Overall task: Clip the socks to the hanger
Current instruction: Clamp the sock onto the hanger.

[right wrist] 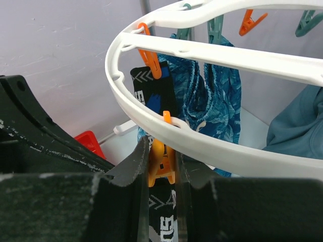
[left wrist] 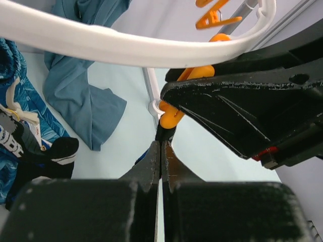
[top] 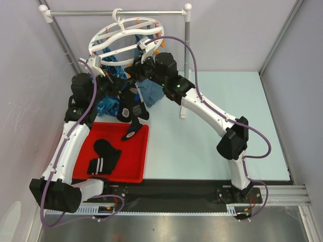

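The white hanger point(top: 126, 38) hangs from the rail, with orange clips round its rim point(right wrist: 166, 128). My right gripper point(right wrist: 161, 166) is shut on one orange clip point(right wrist: 160, 169) just under the rim. My left gripper point(left wrist: 161, 147) is shut right below that clip point(left wrist: 174, 113), with the black edge of a sock point(left wrist: 164, 133) pinched at its tips. This sock point(right wrist: 164, 222), which has white lettering, hangs down over the tray point(top: 132, 130). Another lettered sock point(right wrist: 151, 91) hangs clipped farther round the ring. More black socks point(top: 103, 156) lie in the red tray point(top: 83, 174).
A blue patterned cloth point(right wrist: 212, 101) and a plain teal cloth point(left wrist: 86, 101) hang from the same ring. The grey rail stand point(top: 116, 12) carries the hanger, and its post point(top: 187, 65) stands behind my right arm. Grey walls close in on the left and back.
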### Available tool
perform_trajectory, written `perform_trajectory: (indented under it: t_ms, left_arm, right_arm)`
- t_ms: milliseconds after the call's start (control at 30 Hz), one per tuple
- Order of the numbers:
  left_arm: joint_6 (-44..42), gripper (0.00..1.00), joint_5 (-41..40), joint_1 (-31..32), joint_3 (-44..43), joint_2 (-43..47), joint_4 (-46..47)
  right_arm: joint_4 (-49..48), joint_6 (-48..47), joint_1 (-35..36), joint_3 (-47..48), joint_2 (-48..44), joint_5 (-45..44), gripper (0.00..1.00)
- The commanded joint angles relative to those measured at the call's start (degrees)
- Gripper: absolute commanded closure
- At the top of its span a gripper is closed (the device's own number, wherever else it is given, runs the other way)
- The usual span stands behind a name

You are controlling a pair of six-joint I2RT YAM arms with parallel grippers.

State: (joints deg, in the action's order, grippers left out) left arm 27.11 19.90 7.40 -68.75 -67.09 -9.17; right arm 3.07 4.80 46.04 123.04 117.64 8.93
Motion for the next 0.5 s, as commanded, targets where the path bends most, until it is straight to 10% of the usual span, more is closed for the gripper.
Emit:
perform_trajectory:
  t_ms: [0, 467]
  left_arm:
    - [-2.15, 1.00, 0.40, 0.34, -3.49, -0.50, 1.08]
    - [-2.59, 1.00, 0.49, 0.42, -5.25, -0.50, 0.91]
  right_arm:
    - [-0.70, -1.46, 0.72, -0.09, -3.39, 3.38, 1.00]
    - [0.53, -1.72, 0.72, -0.17, -3.39, 1.88, 1.00]
